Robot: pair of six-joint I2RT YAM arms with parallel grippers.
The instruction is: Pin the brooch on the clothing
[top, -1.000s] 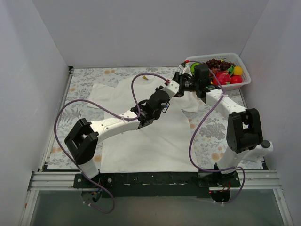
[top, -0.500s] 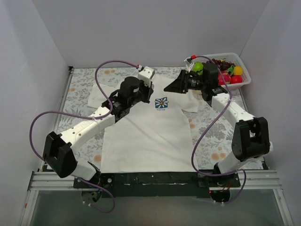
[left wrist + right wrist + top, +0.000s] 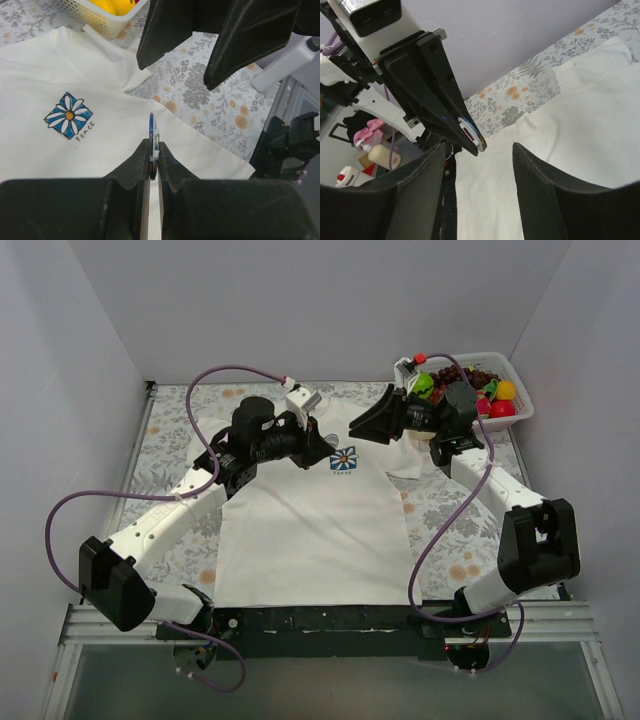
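Two-arm station viewed from above and from both wrists. The clothing [image 3: 320, 530], a white T-shirt, lies flat on the floral mat [image 3: 170, 440] covering the worktop, collar at the far side. A blue-square daisy print [image 3: 344, 459] lettered "PEACE" sits on its chest.

The left end effector [image 3: 154, 150] is raised over the shirt's far part, just left of the print. It is clenched on the brooch [image 3: 152, 142], a small disc seen edge-on and standing upright between the fingertips, clear of the fabric.

The right end effector [image 3: 372, 426] faces it from the right, above the shirt's far right shoulder. Its jaws are spread wide and grasp nothing. In the right wrist view the brooch lies in line with the gap between the fingers, apart from both.

A white basket [image 3: 522, 392] of toy fruit stands at the far right.
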